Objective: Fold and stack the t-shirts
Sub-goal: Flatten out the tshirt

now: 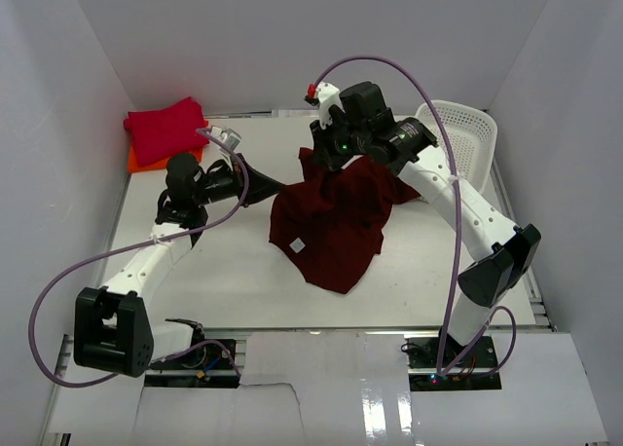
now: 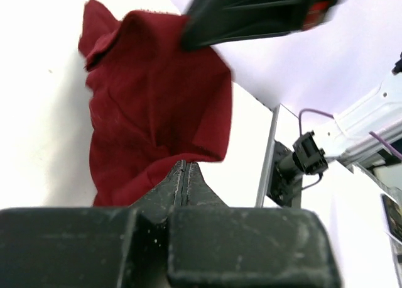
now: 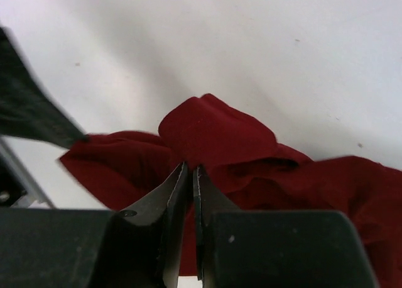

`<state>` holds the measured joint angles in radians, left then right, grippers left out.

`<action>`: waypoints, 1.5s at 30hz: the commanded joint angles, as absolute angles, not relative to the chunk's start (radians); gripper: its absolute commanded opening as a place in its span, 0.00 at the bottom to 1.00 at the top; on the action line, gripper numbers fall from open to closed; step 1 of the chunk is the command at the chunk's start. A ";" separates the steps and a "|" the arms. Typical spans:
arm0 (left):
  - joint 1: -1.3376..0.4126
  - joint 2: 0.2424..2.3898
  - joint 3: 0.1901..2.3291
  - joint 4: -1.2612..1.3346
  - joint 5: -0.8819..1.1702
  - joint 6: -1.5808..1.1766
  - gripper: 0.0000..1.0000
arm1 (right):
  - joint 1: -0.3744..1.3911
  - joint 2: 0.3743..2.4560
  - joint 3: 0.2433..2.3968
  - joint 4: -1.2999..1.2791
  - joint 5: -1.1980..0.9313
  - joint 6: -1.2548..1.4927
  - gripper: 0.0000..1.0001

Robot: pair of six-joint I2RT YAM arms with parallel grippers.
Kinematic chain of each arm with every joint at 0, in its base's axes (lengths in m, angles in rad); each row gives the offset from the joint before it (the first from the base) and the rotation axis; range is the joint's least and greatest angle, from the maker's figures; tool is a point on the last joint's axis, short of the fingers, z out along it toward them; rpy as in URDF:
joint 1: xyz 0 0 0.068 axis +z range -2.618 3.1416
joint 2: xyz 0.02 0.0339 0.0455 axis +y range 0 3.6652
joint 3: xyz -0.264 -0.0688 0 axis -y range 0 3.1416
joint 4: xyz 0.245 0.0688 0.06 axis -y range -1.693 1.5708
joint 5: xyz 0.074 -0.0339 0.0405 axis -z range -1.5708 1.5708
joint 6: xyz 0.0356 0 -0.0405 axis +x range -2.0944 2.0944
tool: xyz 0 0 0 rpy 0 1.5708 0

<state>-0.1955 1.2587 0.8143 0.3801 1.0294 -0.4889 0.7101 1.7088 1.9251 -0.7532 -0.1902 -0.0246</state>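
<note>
Across the middle of the top view, the white table (image 1: 195, 280) carries the maroon t-shirt (image 1: 336, 227) — bunched, partly lifted at its upper end, with its lower end trailing toward the bottom of the frame. At upper right the white mesh basket (image 1: 467, 134) stands at the table's far corner, behind my right arm. The part of its inside that shows is only mesh and the rest is hidden, so I cannot tell what it holds. At upper left the crimson t-shirt (image 1: 165, 127) lies folded on top of the orange t-shirt (image 1: 141, 161), of which only a strip shows along the lower left — both well apart from the maroon one. My right gripper (image 3: 190, 167) has its jaws all but together, with a fold of maroon cloth pinched between them at the shirt's top edge. My left gripper (image 2: 183, 164) is closed tight, its fingertips meeting on the shirt's left edge with cloth caught at the tips.
</note>
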 commanded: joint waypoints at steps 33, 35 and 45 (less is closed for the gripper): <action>-0.189 1.469 2.139 -0.440 0.606 -0.340 0.00 | 0.351 1.730 1.578 -0.600 0.322 0.132 0.92; -0.189 1.477 2.137 -0.425 0.617 -0.363 0.00 | 0.342 1.739 1.586 -0.598 0.328 0.132 0.91; -0.189 1.356 1.533 -0.276 0.719 -0.285 0.31 | 0.272 1.815 1.635 -0.600 0.298 0.140 0.92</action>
